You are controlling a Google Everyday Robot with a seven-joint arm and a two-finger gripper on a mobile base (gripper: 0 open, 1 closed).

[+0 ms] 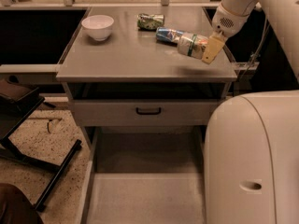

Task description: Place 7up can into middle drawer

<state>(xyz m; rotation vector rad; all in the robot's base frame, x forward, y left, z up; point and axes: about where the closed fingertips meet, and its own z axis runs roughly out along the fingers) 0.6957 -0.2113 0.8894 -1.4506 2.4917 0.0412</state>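
My gripper (pixel 202 49) is at the upper right, over the right front part of the countertop (pixel 131 59). It is shut on the 7up can (pixel 190 45), a whitish can with a green band, held on its side a little above the top, with its shadow below. One yellowish finger (pixel 211 48) shows on the can's right end. The middle drawer (pixel 145 197) is pulled out at the bottom of the view, a wide shallow grey tray with nothing in it, below and in front of the can.
A blue-and-red can (pixel 167 33) and a dark green can (pixel 150 21) lie on the countertop, with a white bowl (pixel 98 26) at back left. A closed drawer front with a black handle (pixel 148 111) sits under the top. My arm's white body (pixel 254 157) fills the lower right. A black stand (pixel 28 125) is at left.
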